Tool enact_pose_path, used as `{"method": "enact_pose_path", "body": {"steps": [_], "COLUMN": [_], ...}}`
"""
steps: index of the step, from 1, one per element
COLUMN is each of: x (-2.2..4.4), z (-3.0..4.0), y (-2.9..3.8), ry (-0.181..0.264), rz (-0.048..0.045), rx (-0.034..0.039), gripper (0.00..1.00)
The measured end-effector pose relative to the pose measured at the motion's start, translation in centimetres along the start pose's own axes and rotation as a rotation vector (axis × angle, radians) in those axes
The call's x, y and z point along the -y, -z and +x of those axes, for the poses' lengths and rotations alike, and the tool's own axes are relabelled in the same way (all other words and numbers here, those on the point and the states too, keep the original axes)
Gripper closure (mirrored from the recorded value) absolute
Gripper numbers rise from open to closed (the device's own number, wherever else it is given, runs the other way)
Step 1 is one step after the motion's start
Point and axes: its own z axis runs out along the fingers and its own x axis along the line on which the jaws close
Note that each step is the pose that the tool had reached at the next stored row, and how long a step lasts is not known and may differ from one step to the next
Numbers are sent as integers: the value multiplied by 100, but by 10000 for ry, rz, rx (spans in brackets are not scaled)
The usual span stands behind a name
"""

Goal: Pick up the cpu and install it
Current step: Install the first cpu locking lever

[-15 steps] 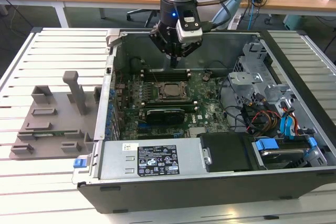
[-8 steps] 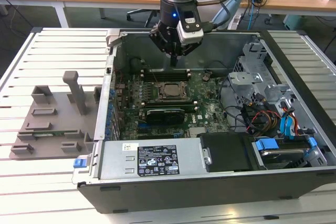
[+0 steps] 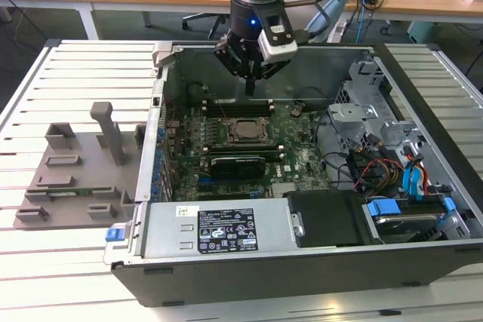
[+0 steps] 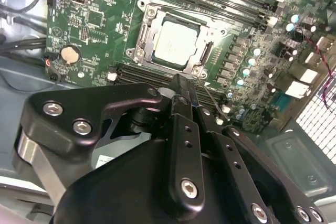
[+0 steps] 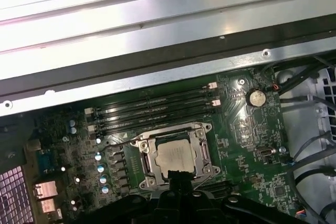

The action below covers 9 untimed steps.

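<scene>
In the exterior view, the gripper (image 3: pixel 249 87) hangs inside the open computer case (image 3: pixel 302 273), just above the cpu (image 3: pixel 245 130), which lies flat in the socket frame (image 3: pixel 245 116) on the green board (image 3: pixel 302 157). In the second wrist view, the cpu (image 4: pixel 177 43) sits square within the frame, seemingly seated. The fingers (image 4: pixel 184 129) are pressed together and hold nothing. In the first wrist view, the cpu (image 5: pixel 176 157) shows just beyond the gripper's tip, probably so the approach stays straight and level.
</scene>
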Motion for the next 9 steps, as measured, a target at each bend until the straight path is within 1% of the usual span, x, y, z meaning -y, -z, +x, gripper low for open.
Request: {"method": "enact_pose_path", "body": {"steps": [4,9], "x": [0,0], "z": [0,0], "y": [0,0], "ry": [400,762], "rz": [-9,-16], "rx": [3,6], "gripper": [89,89]}}
